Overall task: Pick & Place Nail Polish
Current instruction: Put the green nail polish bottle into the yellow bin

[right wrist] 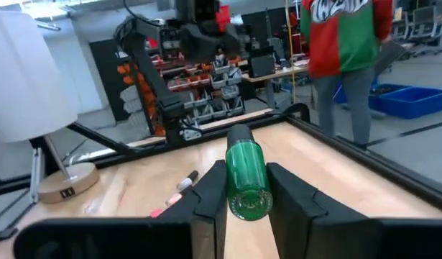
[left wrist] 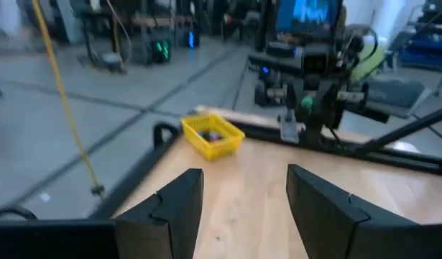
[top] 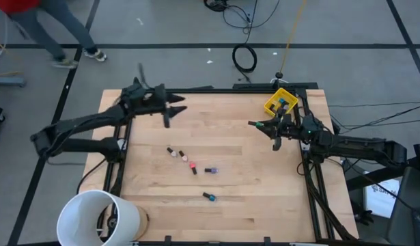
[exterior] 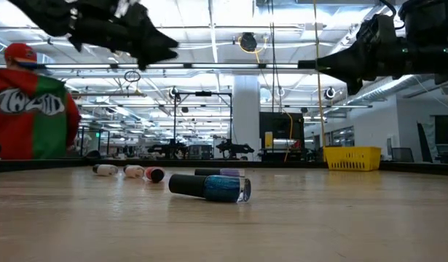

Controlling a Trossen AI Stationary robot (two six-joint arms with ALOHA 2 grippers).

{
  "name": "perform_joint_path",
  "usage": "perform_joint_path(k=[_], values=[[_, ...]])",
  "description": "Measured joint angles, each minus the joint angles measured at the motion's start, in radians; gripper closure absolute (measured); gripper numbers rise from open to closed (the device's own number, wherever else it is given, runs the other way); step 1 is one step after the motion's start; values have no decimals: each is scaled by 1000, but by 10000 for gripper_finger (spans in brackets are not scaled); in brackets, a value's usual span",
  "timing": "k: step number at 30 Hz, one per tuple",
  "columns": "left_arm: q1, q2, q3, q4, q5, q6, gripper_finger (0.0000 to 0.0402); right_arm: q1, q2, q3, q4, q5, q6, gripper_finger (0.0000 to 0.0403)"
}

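My right gripper (top: 272, 130) is above the table's right part, beside the yellow bin (top: 281, 102), and is shut on a green nail polish bottle with a dark cap (right wrist: 246, 180). Several other nail polish bottles lie on their sides mid-table (top: 193, 167), one of them a blue glitter bottle (exterior: 213, 187) nearest the low camera. My left gripper (top: 170, 109) hangs open and empty over the table's far left part; its fingers (left wrist: 170, 208) point toward the bin (left wrist: 211, 137). My right gripper pinches the bottle's green body (right wrist: 243, 188) between its two fingers, one on each side. The bottle lies along the fingers, its dark cap (right wrist: 238, 134) pointing forward, away from the wrist. It is lifted clear of the table.
A large white lamp (top: 100, 217) stands at the table's near left corner. The yellow bin (exterior: 352, 157) holds some small things. A black frame (top: 309, 171) runs round the table's edges. A person in a red and green top (exterior: 30, 109) walks beyond the far left.
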State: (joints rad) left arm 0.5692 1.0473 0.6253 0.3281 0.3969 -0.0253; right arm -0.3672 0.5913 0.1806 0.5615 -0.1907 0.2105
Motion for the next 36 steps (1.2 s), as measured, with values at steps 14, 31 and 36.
perform_joint_path(k=[14,31,36], values=[[32,-360,-170,-43,-103,-1,204,26,-1,0,159,-632,141,339],[32,-361,-170,-40,-103,-2,204,71,26,0,224,-672,93,339],[32,-361,-170,-40,-103,-2,204,197,44,0,288,-872,-15,339]])
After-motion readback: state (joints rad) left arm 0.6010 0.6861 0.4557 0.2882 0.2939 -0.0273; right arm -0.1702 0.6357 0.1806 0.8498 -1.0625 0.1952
